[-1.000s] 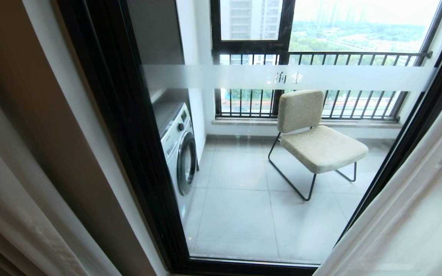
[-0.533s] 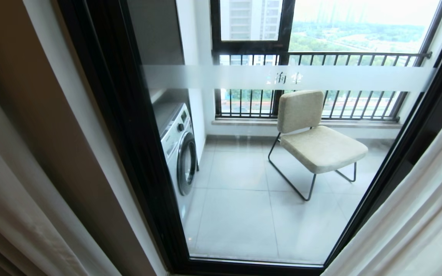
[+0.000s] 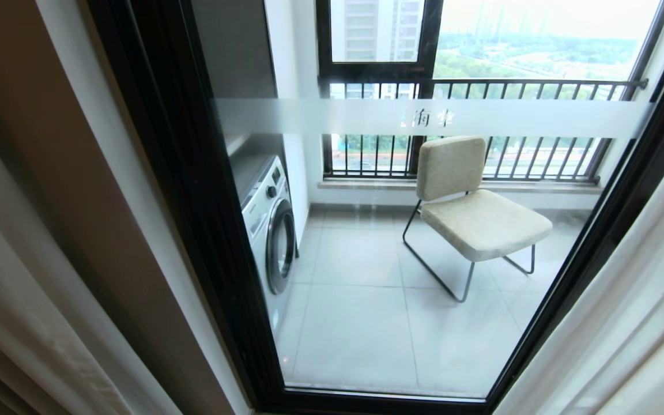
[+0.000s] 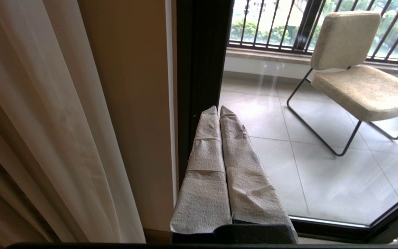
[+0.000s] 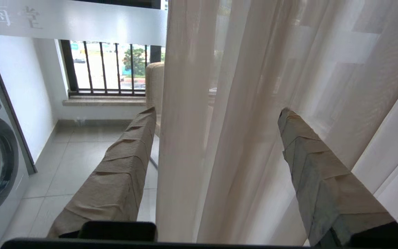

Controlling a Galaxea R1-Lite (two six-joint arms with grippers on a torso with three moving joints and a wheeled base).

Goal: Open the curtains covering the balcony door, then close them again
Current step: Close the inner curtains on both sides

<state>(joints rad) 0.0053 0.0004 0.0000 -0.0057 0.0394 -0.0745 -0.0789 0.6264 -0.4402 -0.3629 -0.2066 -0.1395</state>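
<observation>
Beyond balcony door [image 3: 205, 230]: one chair [image 3: 470, 213], one washer [image 3: 268, 230].

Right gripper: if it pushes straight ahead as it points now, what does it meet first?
Probably the sheer curtain: its folds hang between the open right gripper fingers, with the glass door beyond. Depth is unclear.

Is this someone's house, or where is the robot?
Probably a flat high up in a tall building, by a glass balcony door. Outside stand a washing machine and a chair, and curtains hang at the sides.
</observation>
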